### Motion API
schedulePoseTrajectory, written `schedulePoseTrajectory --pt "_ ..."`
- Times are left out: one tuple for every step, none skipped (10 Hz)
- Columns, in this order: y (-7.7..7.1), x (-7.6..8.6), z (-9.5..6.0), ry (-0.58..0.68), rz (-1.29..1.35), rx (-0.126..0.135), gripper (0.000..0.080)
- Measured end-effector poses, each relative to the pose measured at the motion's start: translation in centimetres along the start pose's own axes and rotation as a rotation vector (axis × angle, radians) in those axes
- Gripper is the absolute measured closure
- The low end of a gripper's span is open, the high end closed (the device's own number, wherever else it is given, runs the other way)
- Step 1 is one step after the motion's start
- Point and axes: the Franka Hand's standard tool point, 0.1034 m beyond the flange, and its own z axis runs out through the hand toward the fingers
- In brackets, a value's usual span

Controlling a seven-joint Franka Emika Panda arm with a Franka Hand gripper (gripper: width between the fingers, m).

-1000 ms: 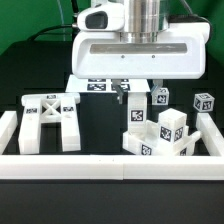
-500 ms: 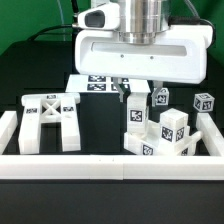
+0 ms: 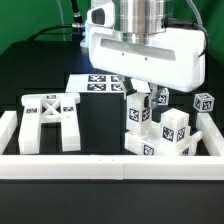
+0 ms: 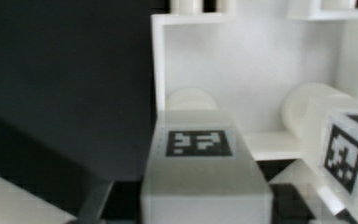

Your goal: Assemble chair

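Off to the exterior view's right of the X-braced frame (image 3: pixel 50 118), well apart from it, you have the parts pile (image 3: pixel 168 135). At the pile's edge nearer the frame, your gripper (image 3: pixel 138 100) pinches a tagged post (image 3: pixel 137 115), which stands upright straight beneath it.

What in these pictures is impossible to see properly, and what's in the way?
- Exterior view: left gripper tip partly hidden behind chair parts; grip unclear.
- Exterior view: marker board partly hidden by the gripper.
- Wrist view: nearest tagged block blurred, cut off by the edge.
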Motion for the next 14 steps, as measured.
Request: schedulePoseTrajectory --pt "0.02 0.0 0.0 -0.005 0.103 0.003 0.0509" --pt "0.04 -0.02 0.03 -0.006 0.161 0.003 0.0509" --pt "0.02 -0.06 0.07 -0.011 0.277 0.006 0.0509" --pt "-0.01 -0.11 0.08 -0.014 0.375 0.008 0.0508" --pt "-0.02 -0.13 0.09 -0.014 0.445 0.007 0.0508" --pt "-0.09 -0.1 0.06 -0.02 0.535 0.014 0.0508" --pt "-0.09 -0.08 0.06 -0.022 0.582 0.015 0.0508" --pt "-0.14 -0.11 0.06 -0.031 0.718 0.019 0.0509" --pt "-0.15 -0.13 0.06 -0.032 0.753 0.018 0.0509" --pt "-0.14 -0.12 0.07 -0.032 0.764 0.018 0.0509" --pt "-0.14 -0.12 0.07 -0.031 0.742 0.018 0.0508" --pt "-0.14 -0.14 0.08 -0.031 0.705 0.019 0.0508" --pt "-0.14 -0.13 0.08 -0.031 0.664 0.019 0.0331" --pt "-0.12 -0.07 0.06 -0.027 0.542 0.02 0.0193"
